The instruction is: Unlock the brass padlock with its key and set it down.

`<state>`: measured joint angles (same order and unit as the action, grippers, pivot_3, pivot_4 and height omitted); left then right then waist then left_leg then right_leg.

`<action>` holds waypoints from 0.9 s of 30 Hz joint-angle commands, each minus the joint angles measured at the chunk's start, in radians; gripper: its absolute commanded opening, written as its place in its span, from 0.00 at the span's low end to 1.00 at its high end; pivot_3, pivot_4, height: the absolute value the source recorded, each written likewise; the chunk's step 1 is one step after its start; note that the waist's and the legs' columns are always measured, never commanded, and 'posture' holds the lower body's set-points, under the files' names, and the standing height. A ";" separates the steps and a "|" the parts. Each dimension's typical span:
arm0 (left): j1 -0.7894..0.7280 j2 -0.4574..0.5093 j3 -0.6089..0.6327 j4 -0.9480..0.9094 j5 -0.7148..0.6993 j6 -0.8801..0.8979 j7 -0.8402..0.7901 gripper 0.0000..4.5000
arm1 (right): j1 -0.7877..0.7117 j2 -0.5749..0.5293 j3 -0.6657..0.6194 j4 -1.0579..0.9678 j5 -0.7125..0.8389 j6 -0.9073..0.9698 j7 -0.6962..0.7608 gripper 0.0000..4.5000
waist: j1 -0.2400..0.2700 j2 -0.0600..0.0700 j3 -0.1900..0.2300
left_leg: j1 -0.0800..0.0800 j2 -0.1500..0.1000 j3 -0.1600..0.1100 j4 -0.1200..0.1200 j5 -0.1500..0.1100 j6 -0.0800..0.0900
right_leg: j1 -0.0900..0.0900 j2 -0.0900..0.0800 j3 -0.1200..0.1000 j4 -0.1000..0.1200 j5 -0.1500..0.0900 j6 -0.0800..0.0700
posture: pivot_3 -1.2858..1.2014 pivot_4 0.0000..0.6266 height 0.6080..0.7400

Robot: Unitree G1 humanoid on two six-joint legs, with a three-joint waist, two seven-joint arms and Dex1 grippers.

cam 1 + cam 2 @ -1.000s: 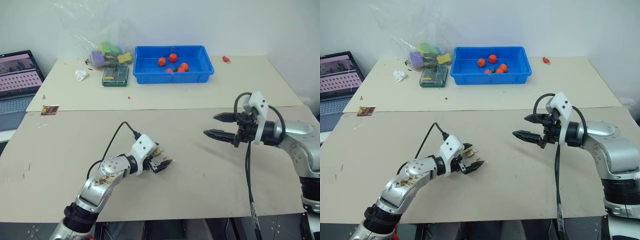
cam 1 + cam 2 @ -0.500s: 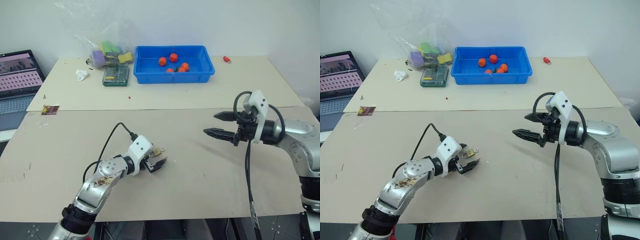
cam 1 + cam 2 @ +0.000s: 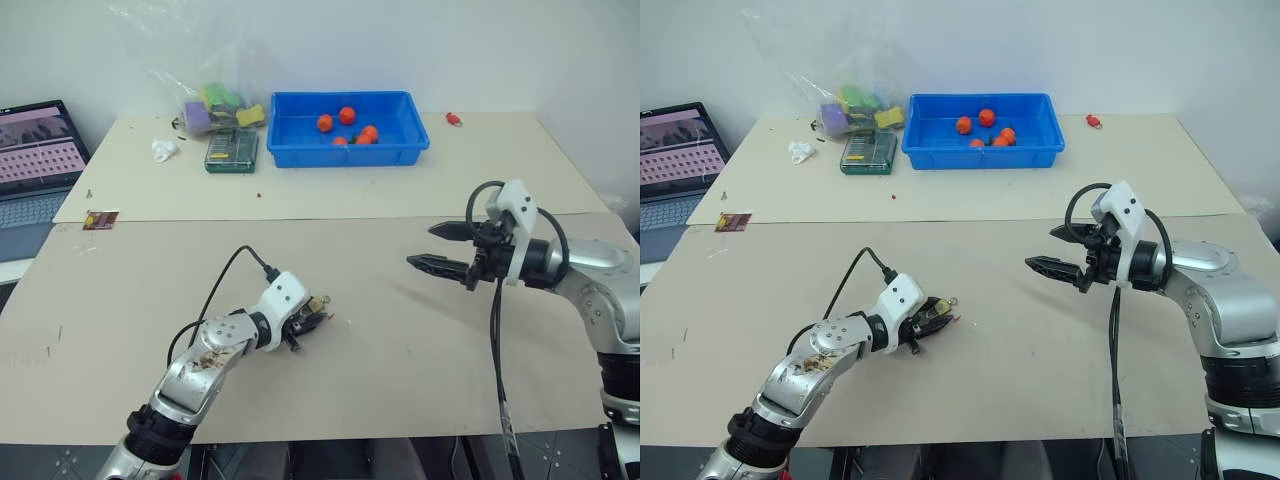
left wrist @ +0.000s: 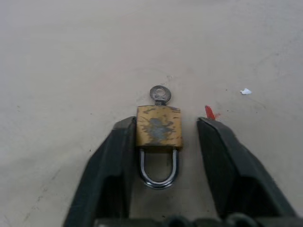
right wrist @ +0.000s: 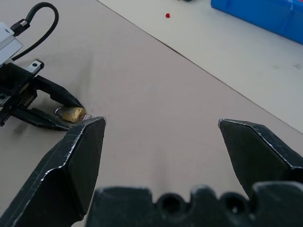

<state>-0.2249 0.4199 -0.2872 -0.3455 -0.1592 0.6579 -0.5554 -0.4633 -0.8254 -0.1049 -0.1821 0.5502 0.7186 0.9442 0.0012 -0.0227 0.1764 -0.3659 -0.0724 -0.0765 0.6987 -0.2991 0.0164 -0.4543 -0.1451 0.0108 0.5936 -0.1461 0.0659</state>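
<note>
1. Lighting is bright, even and diffuse, seemingly from overhead; the table point(image 3: 420, 340) and the wall behind it are evenly lit.
2. Shadows are soft and short, lying close under the arms and the blue bin point(image 3: 347, 128).
3. No strong glare; the clear bag point(image 3: 190, 60) shows faint sheen.
4. Head views are sharp throughout, with slight bending at the edges.
5. In the left wrist view the padlock point(image 4: 159, 126) is crisp, its shackle glinting, while the near fingers point(image 4: 106, 175) look soft.

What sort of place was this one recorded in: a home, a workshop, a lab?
Probably a lab or test bench: a plain beige table against a bare white wall, a laptop open at its edge, and a blue bin holding small red and orange practice objects.
</note>
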 commanded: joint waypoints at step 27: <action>0.065 0.320 -0.020 0.212 0.754 -1.394 0.534 0.18 | 0.048 0.171 0.074 -0.144 0.196 0.136 -0.002 1.00 | 0.012 0.000 0.000 | -0.002 0.000 0.001 -0.002 0.000 0.001 | -0.003 0.000 0.000 -0.001 0.002 -0.001 | 0.52 0.24 1.00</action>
<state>-0.1647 0.7475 -0.3303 -0.1010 0.5891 -0.6758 -0.0488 -0.4205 -0.6578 -0.0220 -0.2768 0.7067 0.8440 0.9244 0.0130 -0.0227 0.1760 -0.3675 -0.0720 -0.0759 0.6970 -0.2995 0.0171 -0.4569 -0.1455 0.0112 0.5928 -0.1442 0.0651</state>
